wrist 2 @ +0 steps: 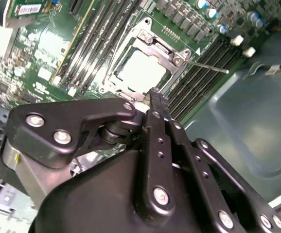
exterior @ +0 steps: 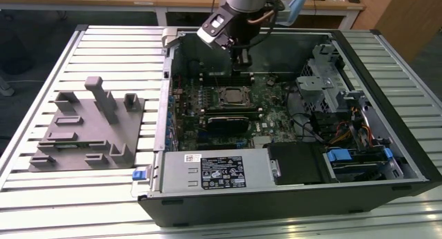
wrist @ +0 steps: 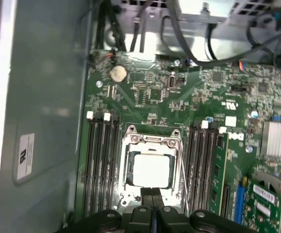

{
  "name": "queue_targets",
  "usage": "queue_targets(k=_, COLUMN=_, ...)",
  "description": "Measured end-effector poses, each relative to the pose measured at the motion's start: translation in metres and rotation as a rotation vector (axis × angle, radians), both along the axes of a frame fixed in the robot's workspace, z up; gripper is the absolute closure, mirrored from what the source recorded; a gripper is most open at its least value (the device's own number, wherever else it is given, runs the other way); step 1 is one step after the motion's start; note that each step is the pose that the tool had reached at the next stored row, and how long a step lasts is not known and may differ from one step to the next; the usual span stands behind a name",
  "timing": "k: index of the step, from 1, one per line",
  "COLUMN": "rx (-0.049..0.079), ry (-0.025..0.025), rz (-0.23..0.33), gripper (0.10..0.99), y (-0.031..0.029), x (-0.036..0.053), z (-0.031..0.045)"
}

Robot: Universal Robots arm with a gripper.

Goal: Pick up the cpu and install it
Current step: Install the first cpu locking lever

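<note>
The flat square silver-topped cpu (wrist: pixel 151 170) sits seated in its metal socket frame (wrist: pixel 152 141) on the green motherboard (wrist: pixel 179 102), and the black fingers (wrist: pixel 152 196) hover just above, pressed together, gripping nothing.

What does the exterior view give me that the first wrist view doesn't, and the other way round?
Exterior view alone: the grey tray on the slatted table, beside the open computer case, plus the arm reaching in. First wrist view alone: a close look at the round coin battery, with the gripper fingertips pressed together at the socket's edge. Both: the cpu seated in its socket on the green motherboard.
</note>
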State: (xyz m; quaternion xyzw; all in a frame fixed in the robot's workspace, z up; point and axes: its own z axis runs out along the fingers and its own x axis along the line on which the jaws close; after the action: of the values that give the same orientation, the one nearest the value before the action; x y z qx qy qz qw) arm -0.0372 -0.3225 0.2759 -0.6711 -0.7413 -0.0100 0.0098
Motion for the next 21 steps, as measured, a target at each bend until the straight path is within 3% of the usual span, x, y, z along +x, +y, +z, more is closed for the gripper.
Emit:
queue_targets(k=17, rx=0.000, ry=0.0000, rz=0.310, gripper=0.980, y=0.0000, x=0.0000, z=-0.0016)
queue_targets(k=21, rx=0.000, ry=0.0000, rz=0.361, gripper=0.980, y=-0.0002, x=-0.0002, z=-0.0018)
